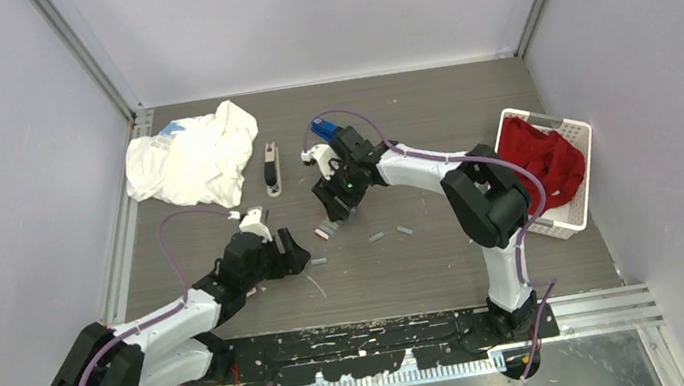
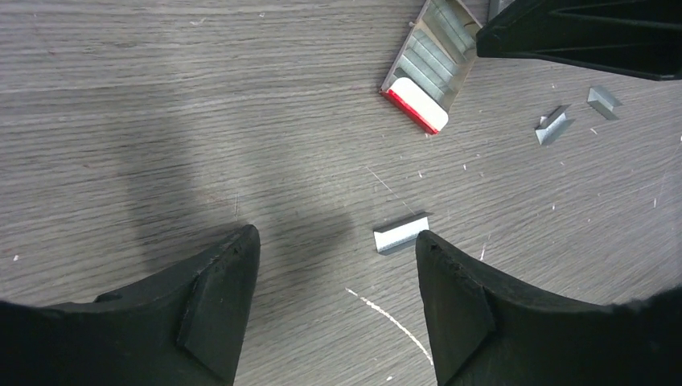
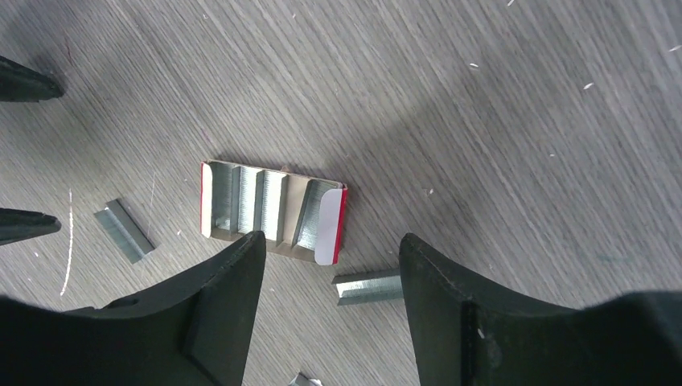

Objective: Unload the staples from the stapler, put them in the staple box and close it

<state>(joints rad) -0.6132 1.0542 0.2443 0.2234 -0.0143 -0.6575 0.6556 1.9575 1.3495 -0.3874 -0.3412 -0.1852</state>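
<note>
Top external view: the stapler [image 1: 271, 170] lies flat on the worktop [image 1: 450, 269] toward the far edge, left of centre. It is just beside a crumpled white cloth [image 1: 192, 159] that fills the far left corner. A white basket [image 1: 578, 210] holding a red cloth [image 1: 540, 160] stands at the right edge. Near the centre of the worktop a small red-and-white card box [image 1: 326, 229] lies open. The staples [image 1: 377, 238] are scattered as short silvery strips on the bare surface around it: one nearer the near edge by the left arm, two toward the right edge. The left gripper [image 1: 303, 256] hangs low, reaching toward the centre from the near left corner. The right gripper [image 1: 335, 211] hangs over the far side of the box, and the two grippers are close together yet apart.

Left wrist view: the jaws are spread wide and hold nothing. One strip lies on the wood between the fingers [image 2: 450, 289], just beside the one at the right of that view. The box and two further strips lie beyond.

Right wrist view: the jaws are likewise spread wide and empty. The box, with rows of staples inside, lies just past the fingertip at the left of that view. A single strip lies between the fingertips, nearer the other one.

Whether any staples remain in the stapler cannot be told at this size.
</note>
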